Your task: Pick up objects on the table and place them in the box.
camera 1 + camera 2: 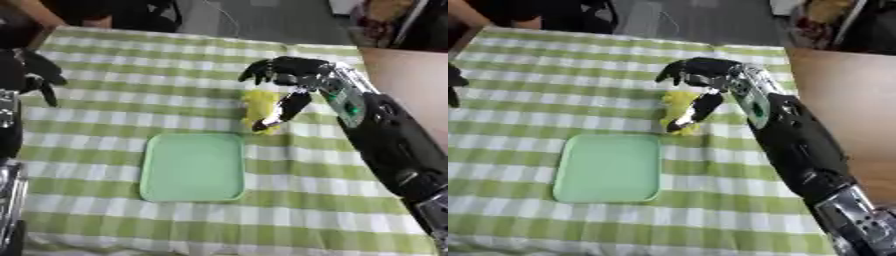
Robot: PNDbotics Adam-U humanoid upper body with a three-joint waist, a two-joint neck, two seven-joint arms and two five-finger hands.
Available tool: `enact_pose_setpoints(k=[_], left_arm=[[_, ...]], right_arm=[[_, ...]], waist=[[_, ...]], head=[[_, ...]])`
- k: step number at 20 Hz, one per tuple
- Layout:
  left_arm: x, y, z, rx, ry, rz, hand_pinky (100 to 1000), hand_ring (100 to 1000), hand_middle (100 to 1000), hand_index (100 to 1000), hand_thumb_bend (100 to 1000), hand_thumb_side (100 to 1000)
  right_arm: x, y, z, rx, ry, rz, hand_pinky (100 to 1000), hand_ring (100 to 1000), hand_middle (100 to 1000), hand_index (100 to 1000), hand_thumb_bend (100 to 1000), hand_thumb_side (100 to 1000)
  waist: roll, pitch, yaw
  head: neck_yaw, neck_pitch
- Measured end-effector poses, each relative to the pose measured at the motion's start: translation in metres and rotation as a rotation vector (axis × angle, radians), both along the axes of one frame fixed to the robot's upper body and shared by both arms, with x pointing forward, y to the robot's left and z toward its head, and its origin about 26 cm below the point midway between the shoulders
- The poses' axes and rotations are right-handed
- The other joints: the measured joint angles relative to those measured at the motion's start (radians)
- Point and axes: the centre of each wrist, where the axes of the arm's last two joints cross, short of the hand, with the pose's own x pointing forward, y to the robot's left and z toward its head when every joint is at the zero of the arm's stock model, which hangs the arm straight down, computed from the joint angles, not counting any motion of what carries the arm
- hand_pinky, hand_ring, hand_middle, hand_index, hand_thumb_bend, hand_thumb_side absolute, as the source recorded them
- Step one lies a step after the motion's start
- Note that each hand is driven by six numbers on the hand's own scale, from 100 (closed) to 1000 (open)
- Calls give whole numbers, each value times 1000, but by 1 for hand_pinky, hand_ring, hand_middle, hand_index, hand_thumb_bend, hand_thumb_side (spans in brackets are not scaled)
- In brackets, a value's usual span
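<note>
Landmark: green tray (192,167), flat, light green, rounded corners, lying on the green-and-white checked tablecloth (114,115). Nothing in it.

Yellow object (260,107): sits on the cloth just beyond the tray's far right corner, close to the rim, not inside it. Shape is soft and irregular, can't make out what it is. Whether its lower end touches the tray edge, can't tell.

Right hand (293,75): comes in from the right side, arm running diagonally from the lower right corner up past the tray's right edge. Palm is above the yellow object on the side away from the tray. One long digit (696,111) points down across the front of the yellow object, tip ending near its lower end by the tray corner. The other fingers (259,71) are curled and spread, sticking out to the left over the object's top. The hand is still open over the object, fingers not yet around it; the far side of the object is hidden by the hand. Object appears to rest on the cloth, not lifted.

Left hand (35,72): well to the left of the tray and further back, near the picture's left edge. Fingers hang relaxed and apart, holding nothing. In the right eye view only its fingertips show at the edge.
</note>
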Motion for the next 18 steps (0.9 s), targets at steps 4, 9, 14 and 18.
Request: enact_pose_setpoints(k=[4, 9, 14, 18], left_arm=[[1, -1, 1, 0, -4, -3, 233, 434, 462, 424, 678, 1000], [0, -2, 2, 2, -9, -8, 233, 435, 462, 424, 678, 1000], [0, -3, 2, -1, -9, -11, 233, 435, 463, 425, 678, 1000], [0, -4, 1, -6, -9, -12, 233, 436, 463, 425, 678, 1000]], right_arm=[[0, -2, -8, -3, 16, -9, 724, 767, 880, 938, 695, 600], [1, -4, -12, -4, 23, -15, 720, 765, 876, 934, 695, 600], [2, -7, -15, -3, 28, -28, 709, 758, 871, 927, 697, 592], [2, -11, -22, -3, 46, -48, 707, 758, 867, 922, 698, 589]], waist=[[0, 1, 2], [1, 3, 2], [3, 5, 3], [3, 5, 3]], head=[[-1, 0], [-5, -1], [-7, -1], [-7, -1]])
